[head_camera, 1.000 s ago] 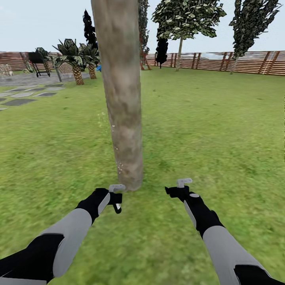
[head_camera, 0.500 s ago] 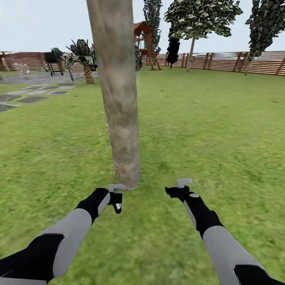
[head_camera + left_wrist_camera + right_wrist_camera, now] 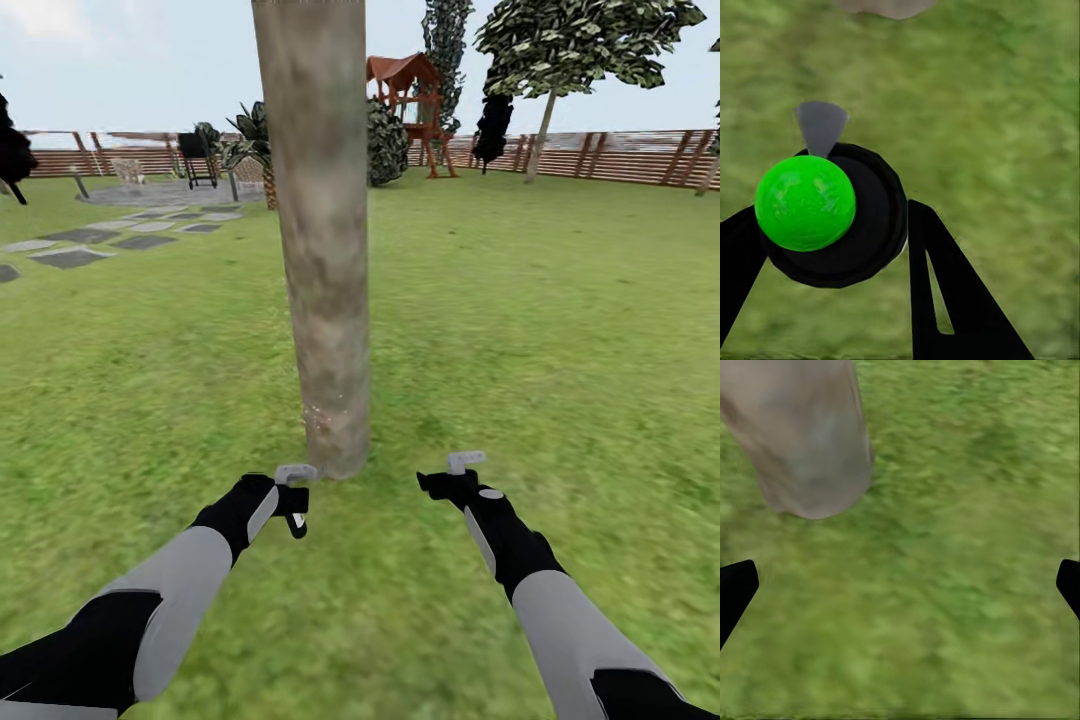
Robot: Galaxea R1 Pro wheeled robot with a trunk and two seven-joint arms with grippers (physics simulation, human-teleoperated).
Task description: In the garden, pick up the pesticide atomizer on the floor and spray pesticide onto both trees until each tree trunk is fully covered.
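Note:
A thick, mottled beige-grey tree trunk (image 3: 322, 250) rises from the lawn straight ahead, its foliage out of frame. My left gripper (image 3: 292, 492) hangs low just left of the trunk's base, shut on the black pesticide atomizer (image 3: 297, 520). In the left wrist view the atomizer (image 3: 862, 225) is a round black body with a green ball and a grey nozzle, held between the black fingers (image 3: 937, 285). My right gripper (image 3: 462, 468) hovers right of the trunk, open and holding nothing; its wrist view shows the trunk base (image 3: 810, 442) on grass. A second tree (image 3: 570, 45) with jagged foliage stands by the far fence.
Brown slat fence (image 3: 610, 155) bounds the lawn at the back. A red wooden play tower (image 3: 405, 95), a palm (image 3: 255, 150) and a black stand (image 3: 197, 158) sit behind the trunk. Grey paving stones (image 3: 100, 240) lie on the far left. Open grass spreads to the right.
The whole head view has shifted: the background slid right and the trunk now looks more upright. Both arms keep the same place in the picture, the left still shut on the atomizer.

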